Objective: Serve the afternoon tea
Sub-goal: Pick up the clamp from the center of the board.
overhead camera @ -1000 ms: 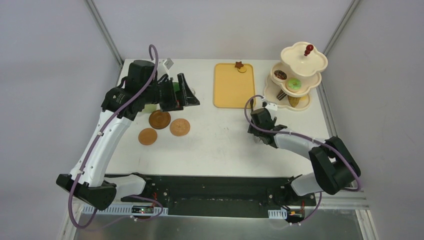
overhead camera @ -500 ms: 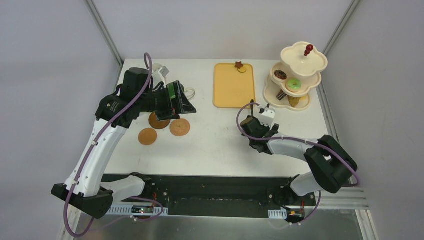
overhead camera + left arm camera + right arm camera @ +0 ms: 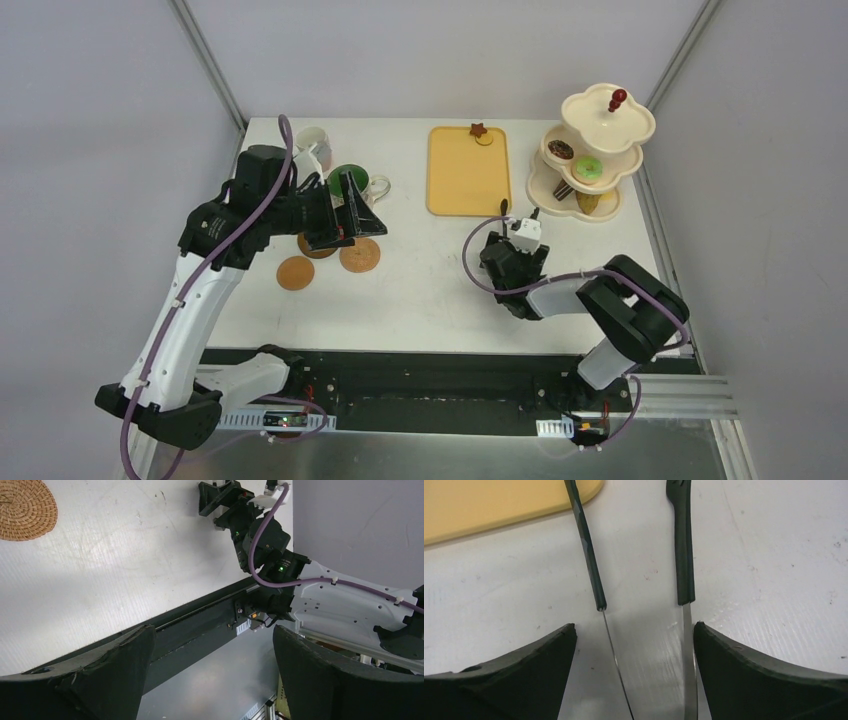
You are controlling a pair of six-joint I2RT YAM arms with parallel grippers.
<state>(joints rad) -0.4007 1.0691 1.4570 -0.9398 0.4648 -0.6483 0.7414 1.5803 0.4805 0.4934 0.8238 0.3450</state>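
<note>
My left gripper (image 3: 355,222) hangs open and empty above the round brown coasters (image 3: 295,272) (image 3: 359,254); a third coaster (image 3: 312,247) is partly hidden under it. One coaster (image 3: 25,510) also shows in the left wrist view, where the gripper (image 3: 212,630) holds nothing. Behind it stand a green-lined mug (image 3: 350,180) and a cream mug (image 3: 315,138). The cream stand (image 3: 600,125) with red knob (image 3: 618,98) holds pastries (image 3: 588,168). My right gripper (image 3: 634,626) (image 3: 515,240) is open, low over the table, with the black tongs (image 3: 684,555) lying between its fingers.
A yellow tray (image 3: 467,180) sits at the back centre with a star-shaped pastry (image 3: 479,130) at its far end; its corner (image 3: 499,505) shows in the right wrist view. The right arm (image 3: 265,535) stretches across the table's right half.
The left gripper has drawn back from the mugs toward the coasters, uncovering the green-lined mug. The right gripper has turned in place and its elbow has folded inward.
</note>
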